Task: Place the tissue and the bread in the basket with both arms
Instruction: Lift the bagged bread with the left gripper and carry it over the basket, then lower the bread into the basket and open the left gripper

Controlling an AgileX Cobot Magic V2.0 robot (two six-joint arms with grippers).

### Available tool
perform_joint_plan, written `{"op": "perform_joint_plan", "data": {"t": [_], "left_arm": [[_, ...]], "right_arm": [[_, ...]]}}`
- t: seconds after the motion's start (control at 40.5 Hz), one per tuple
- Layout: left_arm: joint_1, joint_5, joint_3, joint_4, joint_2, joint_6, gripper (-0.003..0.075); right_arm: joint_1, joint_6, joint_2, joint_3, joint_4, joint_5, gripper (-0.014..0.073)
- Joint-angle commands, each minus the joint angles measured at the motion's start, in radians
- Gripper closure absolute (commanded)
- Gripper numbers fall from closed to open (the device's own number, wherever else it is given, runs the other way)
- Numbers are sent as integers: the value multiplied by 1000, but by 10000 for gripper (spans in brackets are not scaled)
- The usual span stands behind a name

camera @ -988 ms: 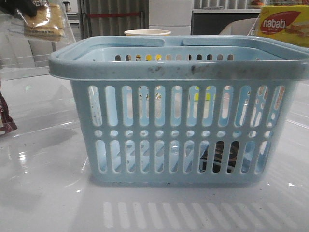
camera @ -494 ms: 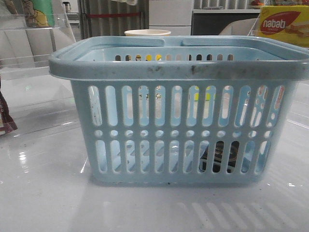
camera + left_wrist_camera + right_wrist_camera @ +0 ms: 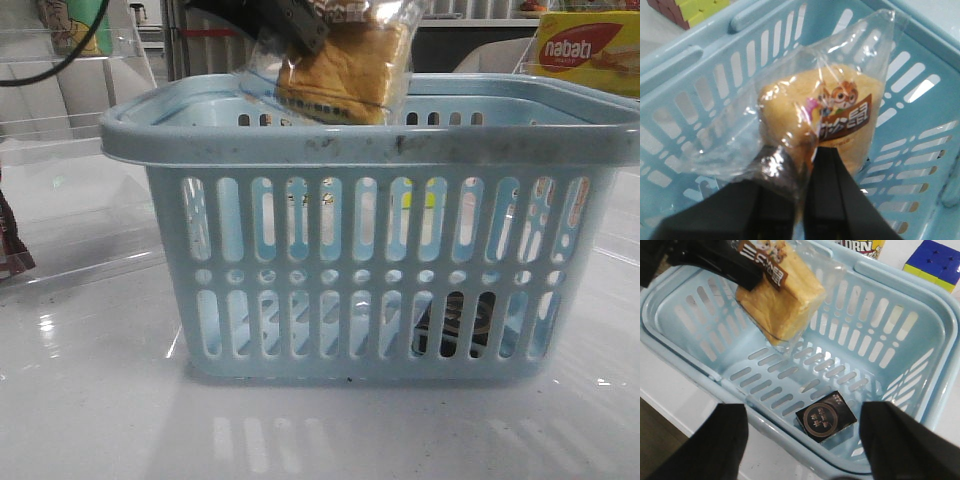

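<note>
Pinched together on the crinkly clear wrapper, the left gripper's (image 3: 802, 200) two dark fingers (image 3: 832, 200) hold the bread (image 3: 827, 125) by one gathered end of its plastic, so the golden-brown bun hangs over the open top of the basket (image 3: 380, 150). From the front, the bun (image 3: 345, 70) sits above the far part of the rim, its lower edge dipping just below rim height, with the left arm reaching in from above and behind. The right gripper's (image 3: 805, 440) fingers (image 3: 900, 440) stand wide apart, holding nothing, hovering above the near wall of the basket (image 3: 890, 330). Between them, on the slotted basket floor, lies the tissue (image 3: 826, 416), a small black pack with greyish round markings, flat and near one corner. Through the front slots the same dark pack (image 3: 455, 325) shows low at the right side. Behind the basket stand a yellow nabati box (image 3: 588, 55) and, beyond its far wall, a coloured puzzle cube (image 3: 935, 262).
</note>
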Motion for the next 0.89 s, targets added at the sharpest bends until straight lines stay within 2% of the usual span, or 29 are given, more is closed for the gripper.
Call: {"op": "perform_joint_plan", "data": {"t": [0.0, 0.099, 0.173, 0.247, 0.444, 0.593, 0.864], "left_arm": [[-8, -45, -27, -51, -29, 3, 571], [-8, -47, -27, -55, -29, 3, 444], [-8, -51, -27, -68, -29, 3, 321], [-8, -62, -27, -68, -31, 3, 249], [-8, -44, -27, -68, -84, 2, 246], [-8, 2, -22, -68, -194, 2, 246], [-8, 6, 184, -65, -482, 2, 248]], "right_arm": [[-2, -8, -15, -28, -11, -70, 24], [-2, -8, -15, -28, -11, -70, 24], [-2, -8, -15, -28, -11, -70, 24], [-2, -8, -15, -28, -11, -70, 24], [-2, -8, -15, -28, -11, -70, 24], [-2, -8, -15, -28, -11, -70, 24], [-2, -8, -15, -28, -11, -70, 24]]}}
